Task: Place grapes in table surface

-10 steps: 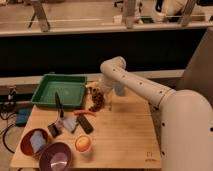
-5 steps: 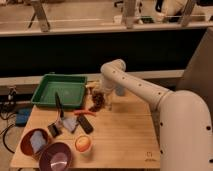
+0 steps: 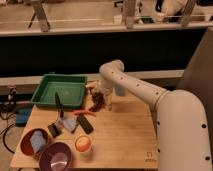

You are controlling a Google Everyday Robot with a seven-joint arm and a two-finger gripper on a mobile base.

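A dark red bunch of grapes (image 3: 99,100) sits low over the wooden table (image 3: 125,135), just right of the green tray (image 3: 59,91). My gripper (image 3: 103,96) is right at the grapes, at the end of the white arm (image 3: 150,95) that reaches in from the right. The bunch looks to be touching or almost touching the table surface. The arm hides part of the gripper.
On the table's left stand a black knife (image 3: 58,105), a red chili-like item (image 3: 86,113), a black block (image 3: 84,124), an orange fruit (image 3: 83,143), a brown bowl (image 3: 35,141) and a purple bowl (image 3: 56,157). A railing runs behind the table.
The gripper and grapes have dropped slightly lower toward the table.
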